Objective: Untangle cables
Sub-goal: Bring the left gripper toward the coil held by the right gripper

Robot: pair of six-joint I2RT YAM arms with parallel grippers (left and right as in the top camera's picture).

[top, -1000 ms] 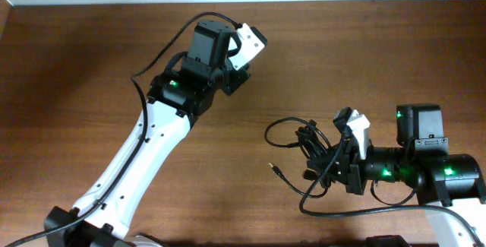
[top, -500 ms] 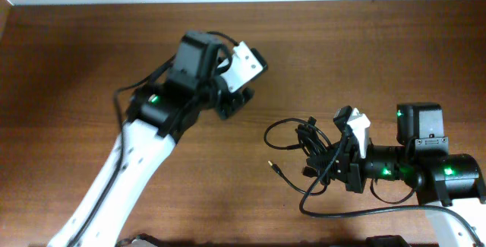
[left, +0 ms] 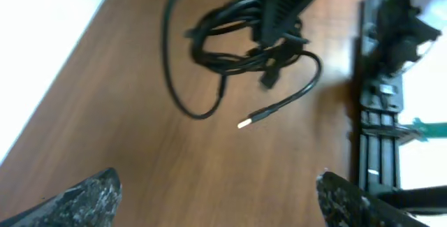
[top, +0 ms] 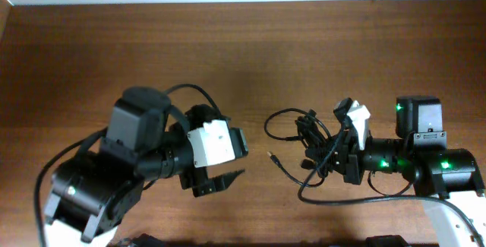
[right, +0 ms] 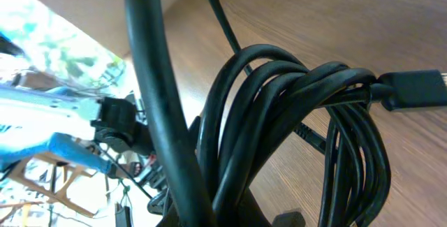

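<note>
The cables (top: 310, 142) are a bunch of thin glossy black loops right of the table's middle, with one loose end carrying a small metal plug (top: 271, 156) stretched out to the left. My right gripper (top: 336, 154) is shut on the bunch from the right. In the right wrist view the looped cables (right: 293, 101) fill the frame and hide the jaws. My left gripper (top: 234, 162) is open and holds nothing, left of the plug and apart from it. In the left wrist view the cables (left: 241, 42) and plug (left: 244, 123) lie ahead of my left gripper (left: 220, 195).
The wooden table (top: 91, 49) ends at a pale wall strip along the back. In the left wrist view a black rail and stand (left: 377, 108) runs down the right side. A thick black arm wire (right: 157, 94) crosses the right wrist view.
My left arm has swung from the back middle toward the front, and its gripper has opened wide. The right gripper still holds the bunch, almost unmoved.
</note>
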